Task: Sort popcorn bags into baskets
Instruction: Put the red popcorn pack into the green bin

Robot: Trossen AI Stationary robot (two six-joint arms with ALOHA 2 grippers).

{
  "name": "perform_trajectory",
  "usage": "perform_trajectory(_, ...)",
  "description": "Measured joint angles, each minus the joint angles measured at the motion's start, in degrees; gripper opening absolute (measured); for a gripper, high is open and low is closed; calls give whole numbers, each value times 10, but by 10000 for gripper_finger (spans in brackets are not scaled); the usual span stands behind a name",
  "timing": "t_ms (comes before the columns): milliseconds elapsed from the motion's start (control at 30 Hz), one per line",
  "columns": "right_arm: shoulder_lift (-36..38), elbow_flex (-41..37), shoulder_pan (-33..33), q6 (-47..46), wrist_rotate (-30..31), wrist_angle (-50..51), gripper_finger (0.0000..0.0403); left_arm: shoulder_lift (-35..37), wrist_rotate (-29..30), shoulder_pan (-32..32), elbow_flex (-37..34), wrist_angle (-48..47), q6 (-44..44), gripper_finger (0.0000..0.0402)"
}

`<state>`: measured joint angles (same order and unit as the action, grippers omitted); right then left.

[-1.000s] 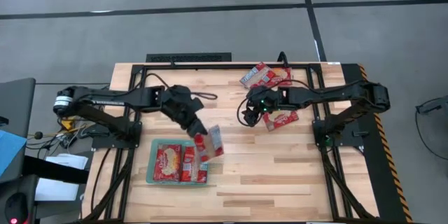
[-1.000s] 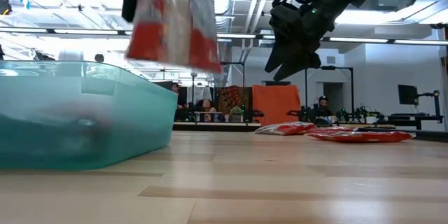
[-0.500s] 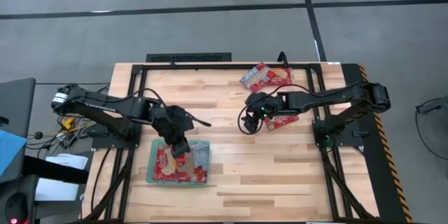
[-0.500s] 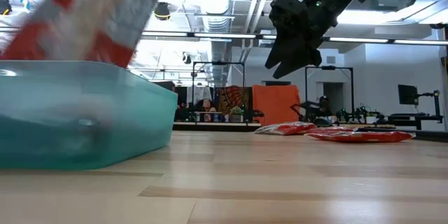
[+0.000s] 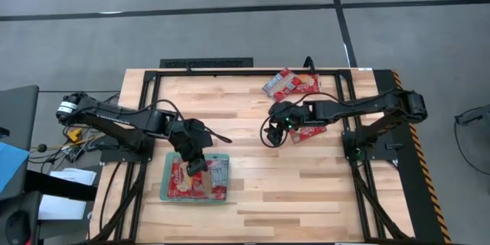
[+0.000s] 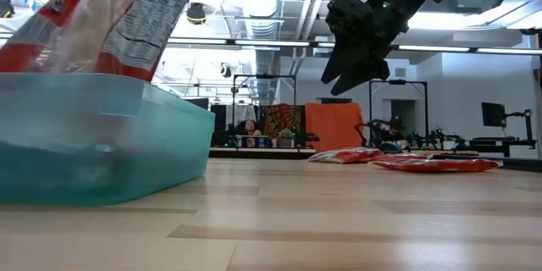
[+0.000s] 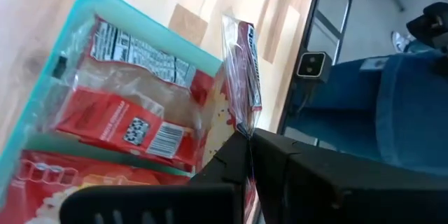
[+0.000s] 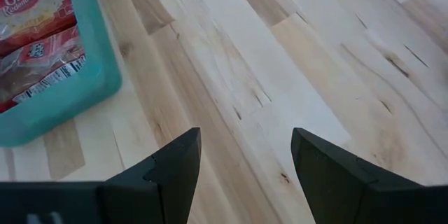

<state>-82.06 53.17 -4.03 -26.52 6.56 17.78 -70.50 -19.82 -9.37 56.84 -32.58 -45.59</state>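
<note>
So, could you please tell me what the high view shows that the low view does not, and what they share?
Only the high view shows the packets lying flat inside the teal tray. Only the low view shows the room behind. Both show the tray, the bags on the table, the printed back of the bag that the left claw holds tilted over the tray, and the open right claw raised above the table.

The tray (image 5: 170,158) is a translucent teal-green, and the popcorn bags (image 5: 184,180) in it are red with a yellowish-tan popcorn picture, one (image 7: 133,84) turned to its clear-silver back with black print and a barcode. Three more red bags (image 5: 289,83) lie on the pale, striped blond-wood table (image 5: 306,191). Both arms are black, with a green light on the right one (image 5: 287,119).
</note>
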Motion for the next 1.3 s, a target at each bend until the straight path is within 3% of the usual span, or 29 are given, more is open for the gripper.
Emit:
perform_trajectory(200, 0, 0, 0, 0, 0, 0, 249, -13, 2, 4, 0, 10, 13, 0)
perform_trajectory(433, 0, 0, 0, 0, 0, 4, 249, -68, -52, 4, 0, 31, 30, 0)
perform_trajectory(567, 0, 0, 0, 0, 0, 5, 249, -93, -48, 8, 0, 28, 44, 0)
perform_trajectory(733, 0, 0, 0, 0, 0, 6, 249, -103, 6, 16, 0, 22, 45, 13)
perform_trajectory(900, 0, 0, 0, 0, 0, 6, 249, -101, 45, 30, 0, 15, 43, 53)
perform_trajectory(1300, 0, 0, -3, 1, 0, 7, 249, -101, 63, 90, 0, -11, 70, 207)
